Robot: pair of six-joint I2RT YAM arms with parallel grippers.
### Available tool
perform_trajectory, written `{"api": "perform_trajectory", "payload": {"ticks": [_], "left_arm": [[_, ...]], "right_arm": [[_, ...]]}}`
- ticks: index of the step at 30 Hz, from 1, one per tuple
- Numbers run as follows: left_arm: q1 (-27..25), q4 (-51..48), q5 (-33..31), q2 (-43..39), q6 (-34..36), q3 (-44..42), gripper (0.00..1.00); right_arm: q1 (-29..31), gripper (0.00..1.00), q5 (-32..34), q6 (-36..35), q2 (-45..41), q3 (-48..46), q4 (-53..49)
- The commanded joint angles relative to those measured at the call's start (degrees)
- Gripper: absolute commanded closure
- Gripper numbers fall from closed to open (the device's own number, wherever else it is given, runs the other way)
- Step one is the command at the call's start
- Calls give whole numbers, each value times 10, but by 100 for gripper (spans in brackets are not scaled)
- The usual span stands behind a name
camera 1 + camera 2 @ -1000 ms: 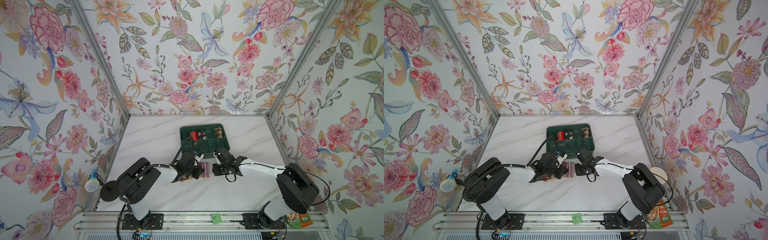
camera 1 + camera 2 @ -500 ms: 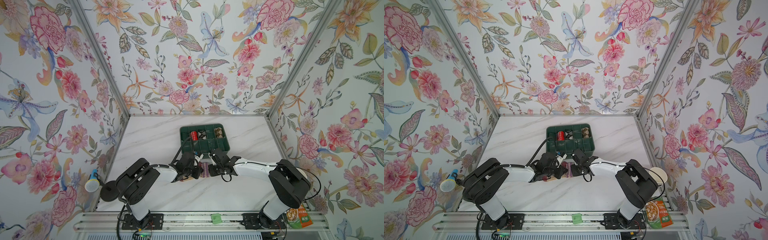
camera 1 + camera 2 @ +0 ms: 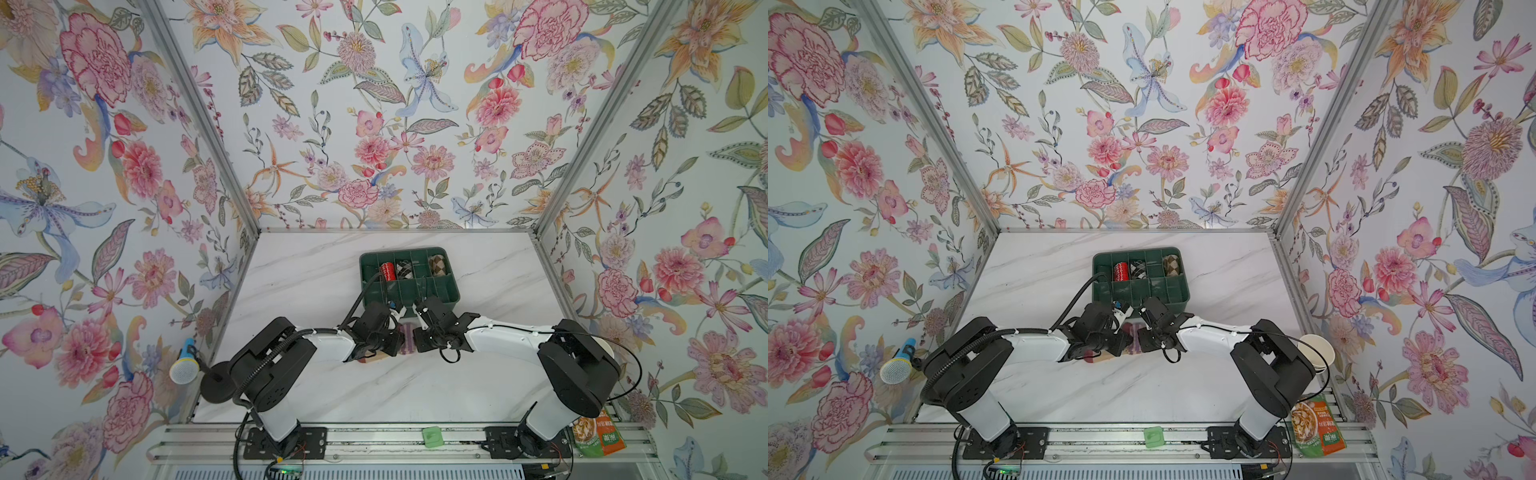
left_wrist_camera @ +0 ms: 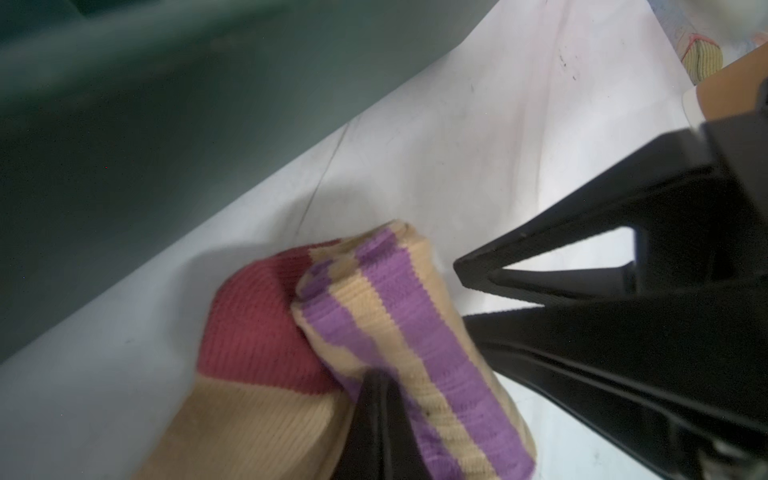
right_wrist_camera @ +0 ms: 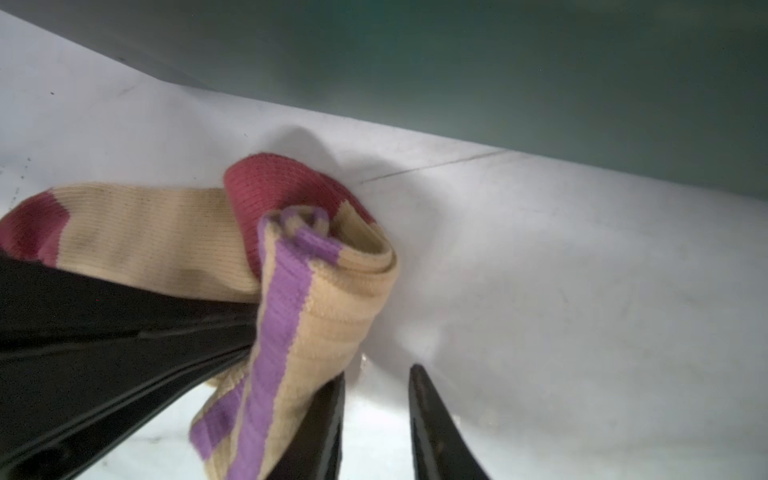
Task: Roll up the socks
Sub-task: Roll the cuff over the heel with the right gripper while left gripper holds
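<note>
Between the two grippers in both top views: a beige knit sock with purple stripes and red toe (image 3: 409, 340), part rolled, on the white marble-look tabletop (image 3: 316, 274). It sits just in front of the dark green plastic compartment tray (image 3: 452, 293). Left gripper (image 3: 395, 334) is on one flank and right gripper (image 3: 419, 334) on the other, both right at it. Jaw state is too small to read here. The roll's axis points at the tray. The unrolled tail runs leftward under the left wrist.

Left wrist view: the striped roll (image 4: 399, 332) is dead ahead of the left gripper (image 4: 374, 390). Jaws are together, with the tip buried where the roll meets the flat beige part. Can't tell if fabric is pinched between them. The right gripper (image 4: 461, 293) comes in opposite, its tips just beside the striped flank. The tray wall (image 4: 166, 124) is close behind.

Right wrist view: the right gripper (image 5: 379, 374) has its jaws apart with bare tabletop between them, holding nothing. One finger (image 5: 328, 415) touches the sock's striped edge (image 5: 282, 316). The roll sits to one side of the opening, not inside it. The left gripper (image 5: 232, 336) closes to a point at the roll.

Judgement: the right arm needs a small sideways shift to straddle the roll. Room is tight toward the tray and open toward the robot bases. The top looks smooth, so the sock may slide rather than turn.
</note>
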Motion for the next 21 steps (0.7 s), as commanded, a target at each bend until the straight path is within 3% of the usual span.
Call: {"api": "perform_trajectory", "payload": {"ticks": [1, 15, 21], "left_arm": [[-2, -41, -20, -16, 22, 22, 97], [7, -79, -34, -20, 41, 21, 89], [17, -44, -6, -14, 28, -3, 88]], "right_arm": [[8, 71, 0, -11, 11, 22, 7], [17, 71, -14, -19, 24, 43, 15], [13, 69, -73, -13, 25, 35, 53]]}}
